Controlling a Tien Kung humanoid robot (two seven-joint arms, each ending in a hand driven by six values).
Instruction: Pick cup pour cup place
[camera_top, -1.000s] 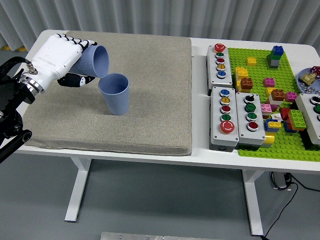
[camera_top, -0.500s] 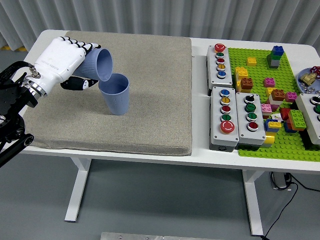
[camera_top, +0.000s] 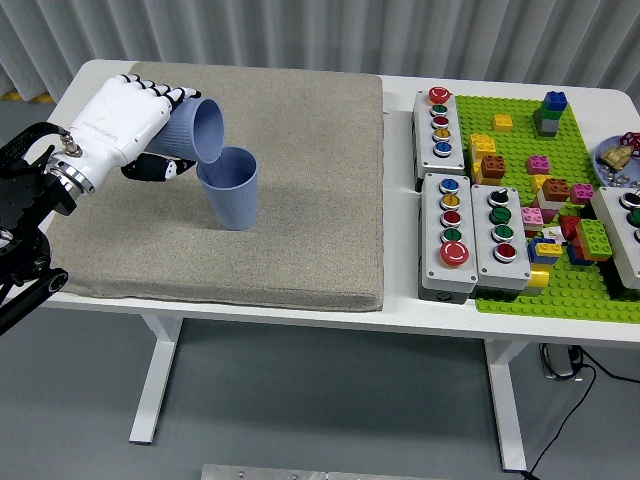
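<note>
Fingers (camera_top: 165, 93) of the white left hand (camera_top: 122, 122) wrapped around a blue cup (camera_top: 192, 130), tipped sideways with its mouth over the rim of a 2nd blue cup (camera_top: 230, 187), upright on the grey mat (camera_top: 300, 200), button boxes (camera_top: 470, 235) on the white table (camera_top: 400, 200) well to the right.

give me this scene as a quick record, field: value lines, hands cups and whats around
left hand: shut on the held cup
held cup: blue, tipped, mouth over the standing cup
standing cup: blue, upright on the mat
mat: grey-beige, covers the table's left part
table: white
right hand: not in view
button boxes: right of the mat
brick plate: green, with coloured bricks, far right
</note>
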